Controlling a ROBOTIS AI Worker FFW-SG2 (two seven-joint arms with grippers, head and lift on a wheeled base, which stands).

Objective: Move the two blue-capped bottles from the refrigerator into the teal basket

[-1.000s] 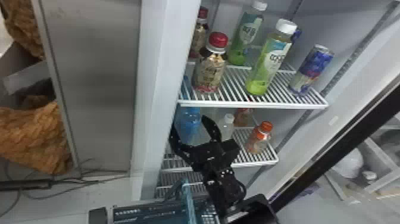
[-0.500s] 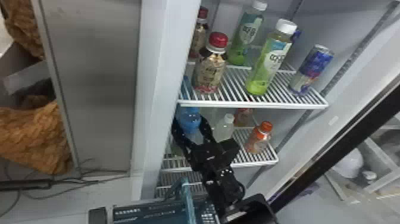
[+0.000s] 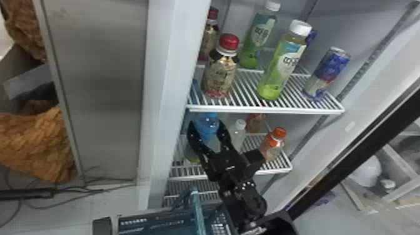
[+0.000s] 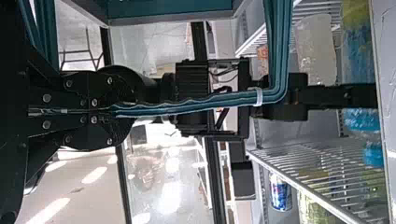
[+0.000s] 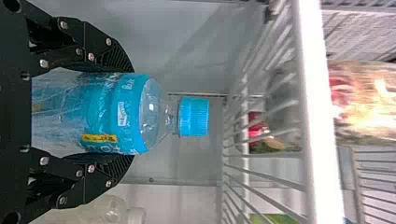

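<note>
The right gripper [image 5: 133, 113] is narrowed onto 1 blue-capped bottle [image 5: 112, 112], upright between its 2 fingers. The left gripper [image 4: 116, 110] grips the handle [image 4: 187, 106] of the teal basket [image 4: 170, 8], below the right gripper. Confirm firm contact, then lift slightly: the upper shelf [image 3: 265, 109] lies above the grip and could catch the cap [image 5: 194, 116]. Withdraw level, avoiding the white-capped bottle [image 3: 238, 134] beside the right gripper.

A grey panel [image 3: 103, 93] stands beside tawny, shaggy material [image 3: 34, 143], with dark cables [image 3: 28, 193] across the pale floor [image 3: 62, 218].
</note>
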